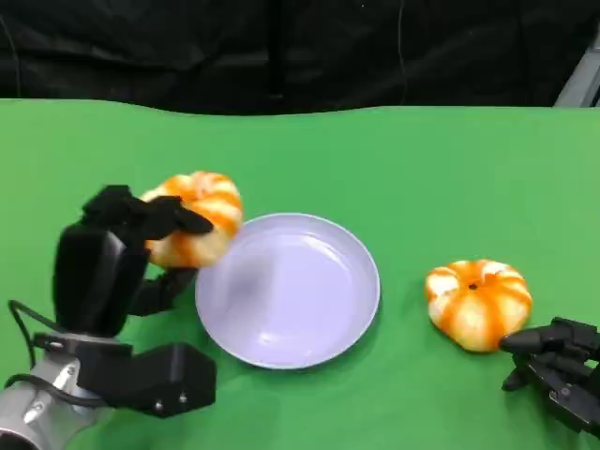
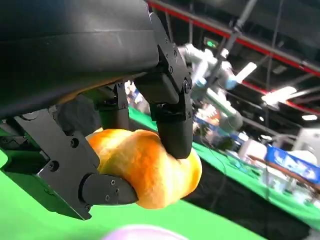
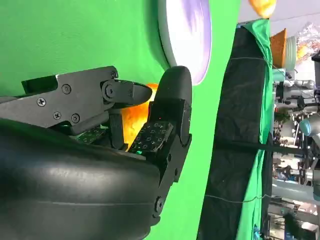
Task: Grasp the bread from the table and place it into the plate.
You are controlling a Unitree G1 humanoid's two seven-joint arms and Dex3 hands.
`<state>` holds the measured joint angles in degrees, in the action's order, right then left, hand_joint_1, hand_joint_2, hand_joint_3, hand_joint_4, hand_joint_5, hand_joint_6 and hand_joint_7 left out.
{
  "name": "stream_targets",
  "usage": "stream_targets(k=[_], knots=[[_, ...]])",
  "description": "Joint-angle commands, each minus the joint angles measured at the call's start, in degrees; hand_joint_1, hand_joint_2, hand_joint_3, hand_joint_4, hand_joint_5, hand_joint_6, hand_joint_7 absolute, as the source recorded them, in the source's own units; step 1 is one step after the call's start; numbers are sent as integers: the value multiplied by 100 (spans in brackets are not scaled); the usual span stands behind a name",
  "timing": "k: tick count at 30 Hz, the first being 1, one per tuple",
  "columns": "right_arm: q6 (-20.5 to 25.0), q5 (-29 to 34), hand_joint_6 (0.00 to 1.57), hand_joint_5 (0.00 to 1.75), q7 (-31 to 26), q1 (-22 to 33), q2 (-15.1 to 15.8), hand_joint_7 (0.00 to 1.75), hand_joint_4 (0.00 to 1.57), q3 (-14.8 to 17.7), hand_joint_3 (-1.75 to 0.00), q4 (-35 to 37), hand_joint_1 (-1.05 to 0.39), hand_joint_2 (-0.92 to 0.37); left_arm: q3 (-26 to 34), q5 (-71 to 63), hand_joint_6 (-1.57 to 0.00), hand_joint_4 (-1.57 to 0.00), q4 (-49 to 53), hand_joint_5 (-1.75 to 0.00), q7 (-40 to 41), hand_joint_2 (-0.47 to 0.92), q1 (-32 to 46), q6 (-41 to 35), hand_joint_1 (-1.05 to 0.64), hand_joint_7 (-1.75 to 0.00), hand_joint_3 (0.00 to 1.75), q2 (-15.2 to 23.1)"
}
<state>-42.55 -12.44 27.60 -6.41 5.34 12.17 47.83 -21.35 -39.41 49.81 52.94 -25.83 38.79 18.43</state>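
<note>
In the head view, we see our left hand point(image 1: 141, 246) holding a round orange-and-white striped bread roll point(image 1: 195, 217) just above the green table point(image 1: 394, 178), at the left rim of the shallow pale lavender plate point(image 1: 287, 287); the fingers wrap over the roll's top and near side. A second round orange-and-white striped bread roll point(image 1: 478, 302) rests on the table to the right of the plate, near our right hand point(image 1: 555, 367), whose fingers point toward it without touching; they hold nothing and stand partly open. In the left wrist view, the fingers point(image 2: 170, 107) press into the glossy orange crust of the held roll point(image 2: 150, 167), which bulges slightly around them; we judge the item light, soft and compressible, with a smooth surface that may slip under a weak grasp. We recommend holding across the widest part with moderate force, since excess pressure could dent it. In the right wrist view, our right hand's fingers point(image 3: 167, 107) stand apart with nothing between them, the second roll point(image 3: 134, 120) lies just beyond them, and the plate point(image 3: 190, 35) sits farther off on the table.
</note>
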Motion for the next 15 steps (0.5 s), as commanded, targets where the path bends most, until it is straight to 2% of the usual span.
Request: stream_targets(k=[1,4,9,15], knots=[[-104,48,103,128,-32,-6,122,51,79,-8,-35,-4,-3,-92,-80,-82,-108,-92,-122,-124,-209,52,59,83,3,-78,74,-35],[-93,69,103,128,-56,3,115,50,79,-1,-34,-19,-3,-92,-107,-133,-108,-92,-128,-124,-251,52,62,93,3,-77,74,-91],[-108,78,104,127,-65,3,92,50,80,4,-36,-21,-1,-92,-319,-280,-110,-96,25,-112,-315,52,-25,179,3,-71,73,-284],[-113,55,104,128,-41,-13,94,50,80,10,-35,2,-3,-92,-492,-384,-116,-96,297,-110,-362,56,-170,242,1,-56,67,-506]])
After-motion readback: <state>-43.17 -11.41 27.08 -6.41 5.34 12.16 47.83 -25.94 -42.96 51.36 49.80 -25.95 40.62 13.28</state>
